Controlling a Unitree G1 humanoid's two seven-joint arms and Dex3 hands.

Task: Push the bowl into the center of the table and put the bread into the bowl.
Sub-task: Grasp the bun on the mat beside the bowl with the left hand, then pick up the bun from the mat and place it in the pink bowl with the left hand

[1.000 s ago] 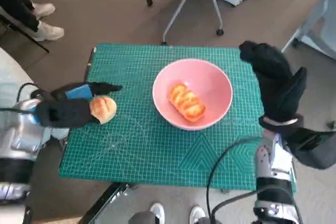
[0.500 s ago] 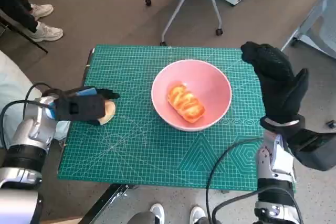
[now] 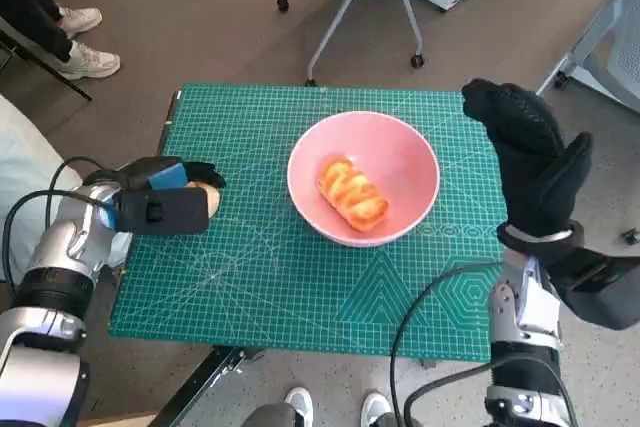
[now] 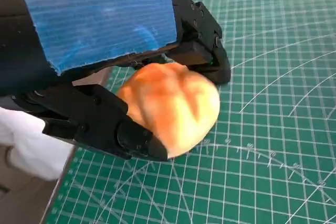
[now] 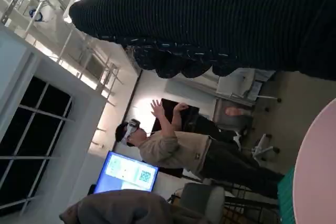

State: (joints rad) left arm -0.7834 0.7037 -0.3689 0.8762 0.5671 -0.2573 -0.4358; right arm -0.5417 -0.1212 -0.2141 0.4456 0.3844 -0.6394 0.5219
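Since a second ago the left hand (image 3: 160, 205) has rolled over the round bread roll (image 4: 170, 106), so that in the head view the roll, plainly seen then, now only peeks out beside the blue-taped back. Largest in the scene is the surface (image 3: 260, 287), covered by a green gridded cutting mat, with the pink bowl (image 3: 400, 147) near its middle, a little to the far right. Inside the bowl lies a glazed twisted bread (image 3: 352, 193). At the right edge the right hand (image 3: 530, 162) is raised above the surface, fingers loosely apart and holding nothing (well clear of the bowl). Near the left edge, the left hand's black fingers (image 4: 100, 124) are clamped round the roll, which sits low over the mat; whether it touches the mat I cannot tell.
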